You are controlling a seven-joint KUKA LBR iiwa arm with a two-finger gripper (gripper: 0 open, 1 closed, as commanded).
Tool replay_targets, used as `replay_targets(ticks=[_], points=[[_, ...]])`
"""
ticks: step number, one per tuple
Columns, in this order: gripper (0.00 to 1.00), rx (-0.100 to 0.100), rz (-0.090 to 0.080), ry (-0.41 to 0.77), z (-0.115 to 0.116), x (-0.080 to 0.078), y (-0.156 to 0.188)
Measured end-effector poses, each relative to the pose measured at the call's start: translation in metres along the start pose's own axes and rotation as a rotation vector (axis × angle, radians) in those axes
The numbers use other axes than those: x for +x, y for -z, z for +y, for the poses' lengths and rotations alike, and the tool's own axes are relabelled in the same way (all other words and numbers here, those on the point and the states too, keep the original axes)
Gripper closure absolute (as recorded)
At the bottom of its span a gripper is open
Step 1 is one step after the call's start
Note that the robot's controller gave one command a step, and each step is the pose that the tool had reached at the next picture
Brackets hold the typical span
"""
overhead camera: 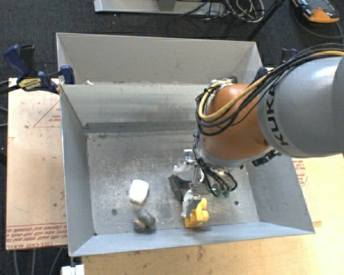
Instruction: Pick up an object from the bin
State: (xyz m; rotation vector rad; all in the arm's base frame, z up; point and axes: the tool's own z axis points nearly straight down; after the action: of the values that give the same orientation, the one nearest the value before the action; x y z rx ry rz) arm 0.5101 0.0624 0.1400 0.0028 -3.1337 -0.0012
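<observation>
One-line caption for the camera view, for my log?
Gripper low in the grey bin beside a small yellow piece; white block and grey lump lie left of it in view.

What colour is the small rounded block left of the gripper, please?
The small rounded block is white; camera view.

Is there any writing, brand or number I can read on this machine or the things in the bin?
"KUK": black letters on the grey arm, the rest hidden at the cables.
No readable text on the white block, the yellow piece or the bin.

Even overhead light, soft shadows
</observation>
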Motion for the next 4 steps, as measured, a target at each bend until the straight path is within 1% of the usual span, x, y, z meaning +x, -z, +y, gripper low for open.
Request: replay_targets(ticks=[1, 2, 3, 4], points=[[0.0, -0.001, -0.008, -0.001, 0.0, -0.002, 0.004], [1.0, -0.017, 0.009, 0.106, -0.066, -0.062, -0.057], [1.0, -0.017, 0.009, 0.106, -0.067, -0.062, -0.057], [1.0, -0.006, -0.006, 0.126, -0.073, -0.062, -0.037]])
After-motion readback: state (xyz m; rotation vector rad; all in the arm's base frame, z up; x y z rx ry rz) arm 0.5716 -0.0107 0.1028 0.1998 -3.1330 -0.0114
